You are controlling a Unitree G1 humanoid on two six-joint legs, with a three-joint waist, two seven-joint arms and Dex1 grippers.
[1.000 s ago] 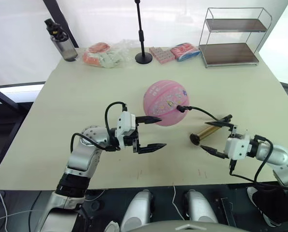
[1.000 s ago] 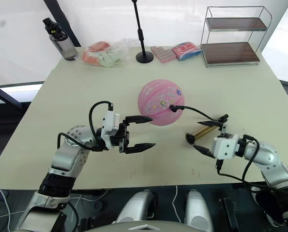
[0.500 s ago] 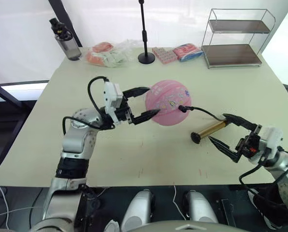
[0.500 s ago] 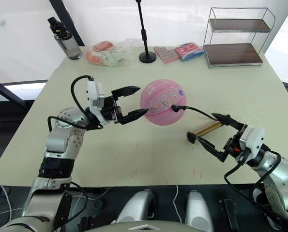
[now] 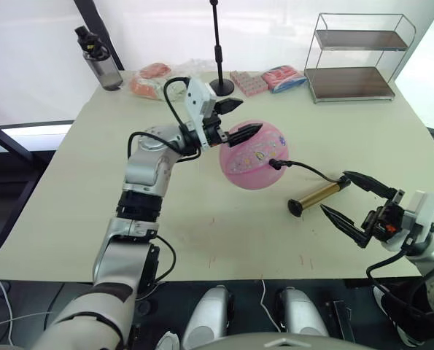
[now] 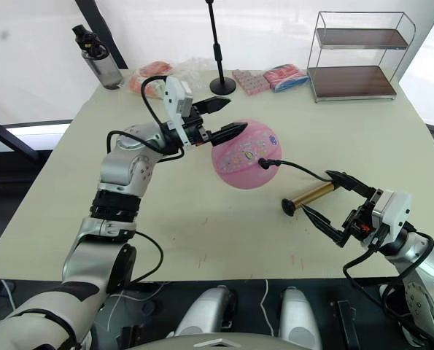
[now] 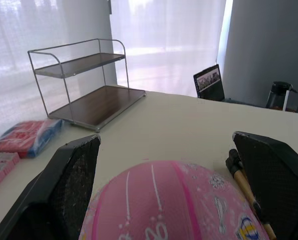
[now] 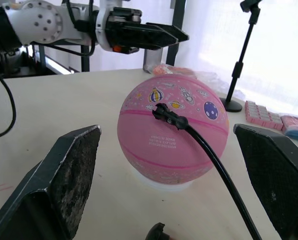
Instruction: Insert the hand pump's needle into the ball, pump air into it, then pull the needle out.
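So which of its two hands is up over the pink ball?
The left hand, open and raised above the ball. The right hand is raised too, near the gold hand pump, also open.

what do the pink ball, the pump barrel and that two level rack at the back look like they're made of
The ball looks like matte rubber or soft plastic with printed motifs. The pump barrel looks like metal: shiny gold-bronze with highlights, black ends probably plastic. The rack seems thin bright wire, likely metal, holding two dark brown shelves that look like wood or laminate.

No legible text is seen; a small white line printed on the ball (image 8: 171, 136) at its 6 o'clock cannot be read.
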